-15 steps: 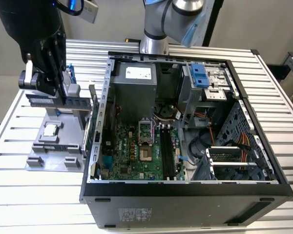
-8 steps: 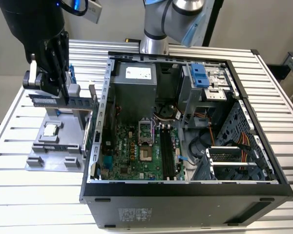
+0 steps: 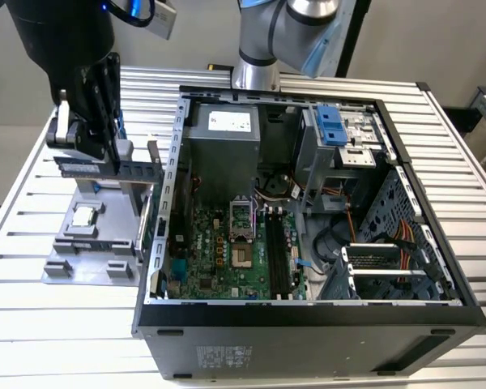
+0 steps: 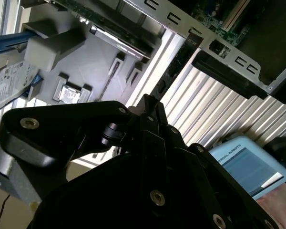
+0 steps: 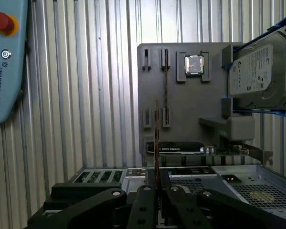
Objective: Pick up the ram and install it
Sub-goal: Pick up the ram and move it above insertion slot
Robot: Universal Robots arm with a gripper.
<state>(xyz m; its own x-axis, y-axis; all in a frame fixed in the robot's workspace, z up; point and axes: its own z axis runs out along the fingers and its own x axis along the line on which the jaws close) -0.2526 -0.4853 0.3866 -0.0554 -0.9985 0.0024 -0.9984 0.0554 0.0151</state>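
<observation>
First wrist view: my gripper [image 5: 156, 183] is clamped on the ram [image 5: 156, 138], jaws nearly together, pinching its flat sides. The ram shows edge-on, a thin dark strip. Exterior view: a long dark stick, level, held over the gray parts tray [image 3: 105, 259], just beside the open computer case [image 3: 308, 340].

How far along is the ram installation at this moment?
Done: the ram is out of the grey parts holder, gripped edge-on by the gripper, whose fingers are closed on it. In hand: in the exterior view it hangs over the holder, outside the computer case. Left: the stick is not yet seated in the motherboard's memory slots.
</observation>
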